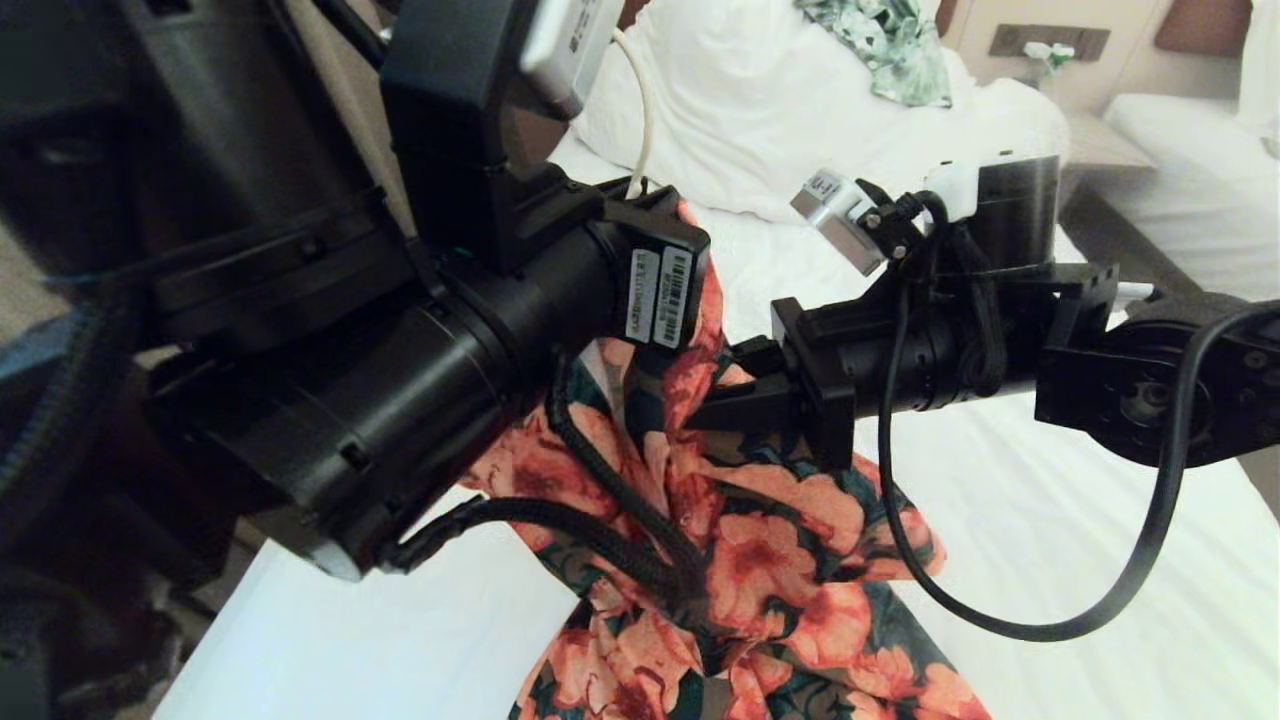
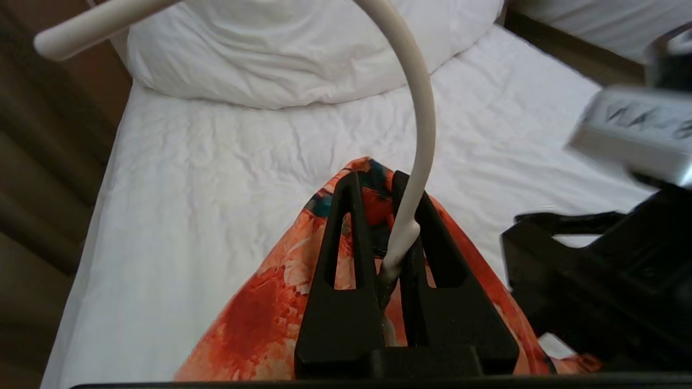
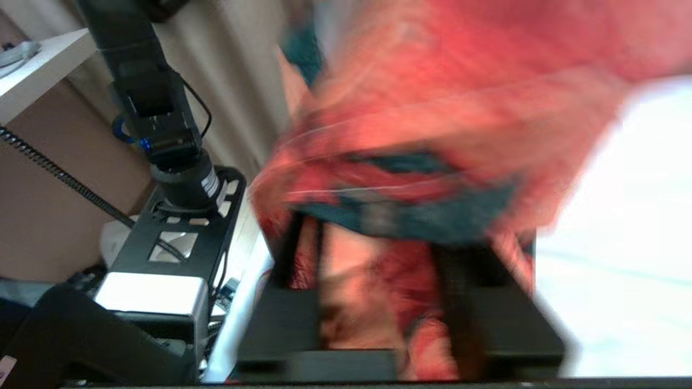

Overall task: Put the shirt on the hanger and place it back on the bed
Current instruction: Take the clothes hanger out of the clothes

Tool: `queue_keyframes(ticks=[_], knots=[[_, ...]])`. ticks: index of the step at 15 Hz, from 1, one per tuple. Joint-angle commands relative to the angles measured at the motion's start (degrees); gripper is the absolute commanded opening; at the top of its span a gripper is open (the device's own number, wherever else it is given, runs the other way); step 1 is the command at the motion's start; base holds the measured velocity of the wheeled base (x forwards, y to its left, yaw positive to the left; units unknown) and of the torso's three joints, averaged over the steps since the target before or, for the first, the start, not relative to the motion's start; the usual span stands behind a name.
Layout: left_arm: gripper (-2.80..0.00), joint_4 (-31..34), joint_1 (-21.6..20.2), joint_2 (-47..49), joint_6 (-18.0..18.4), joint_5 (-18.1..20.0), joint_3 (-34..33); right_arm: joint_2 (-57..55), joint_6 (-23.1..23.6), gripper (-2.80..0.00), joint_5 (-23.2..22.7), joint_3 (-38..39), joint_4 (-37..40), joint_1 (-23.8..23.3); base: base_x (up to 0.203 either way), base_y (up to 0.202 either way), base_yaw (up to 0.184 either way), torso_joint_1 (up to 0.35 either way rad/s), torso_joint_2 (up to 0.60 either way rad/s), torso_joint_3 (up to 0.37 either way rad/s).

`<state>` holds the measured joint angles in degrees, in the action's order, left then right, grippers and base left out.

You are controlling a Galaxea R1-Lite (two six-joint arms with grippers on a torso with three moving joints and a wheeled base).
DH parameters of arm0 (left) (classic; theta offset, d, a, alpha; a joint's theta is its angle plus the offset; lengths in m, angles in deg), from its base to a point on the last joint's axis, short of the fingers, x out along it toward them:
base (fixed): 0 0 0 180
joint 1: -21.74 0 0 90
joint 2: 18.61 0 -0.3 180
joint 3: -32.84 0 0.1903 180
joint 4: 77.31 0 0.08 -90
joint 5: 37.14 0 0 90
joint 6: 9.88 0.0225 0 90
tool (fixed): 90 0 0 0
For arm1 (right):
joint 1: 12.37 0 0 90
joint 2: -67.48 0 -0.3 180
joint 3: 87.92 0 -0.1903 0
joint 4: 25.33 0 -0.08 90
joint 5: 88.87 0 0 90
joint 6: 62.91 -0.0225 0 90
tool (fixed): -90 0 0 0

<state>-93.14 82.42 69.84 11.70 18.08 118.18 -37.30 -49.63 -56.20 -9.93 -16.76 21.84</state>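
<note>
Soft, even indoor light. White bed point(image 1: 1050, 520) sheet blown out toward 4 o'clock in right wrist view; shirt point(image 3: 432, 135) there heavily motion-blurred. Head view: black arm housings at 9 o'clock underexposed, near-lens, soft. Left wrist view sharp centrally.

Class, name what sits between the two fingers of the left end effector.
The hanger: its cream stem runs down between the fingers, over the shirt, in the left wrist view.

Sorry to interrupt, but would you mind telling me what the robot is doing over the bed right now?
It is hanging a shirt. The left claw is shut on the cream hanger, held up over the bed, with the floral shirt draped below it. The right claw is in the shirt's fabric, fingers apart.
</note>
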Motion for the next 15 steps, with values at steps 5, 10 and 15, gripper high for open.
queue_keyframes(ticks=[5, 10, 15], knots=[[-2.80, -0.36, 0.21, -0.91, -1.25, -0.29, -0.87, 4.67, -11.37, 0.00, 1.52, 0.09, -0.07, -0.61, 0.000, 0.000, 0.000, 0.000, 0.00, 0.000], [-2.80, -0.36, 0.31, -0.91, -1.80, -0.29, -1.19, 7.23, -14.13, 0.00, 5.70, -0.63, 2.44, -1.97, 0.000, 0.000, 0.000, 0.000, 0.00, 0.000], [-2.80, -0.18, 0.31, -0.74, -1.45, -0.55, 0.79, 8.62, -10.08, 0.00, 10.29, -0.90, 12.38, -2.04, 0.000, 0.000, 0.000, 0.000, 0.00, 0.000]])
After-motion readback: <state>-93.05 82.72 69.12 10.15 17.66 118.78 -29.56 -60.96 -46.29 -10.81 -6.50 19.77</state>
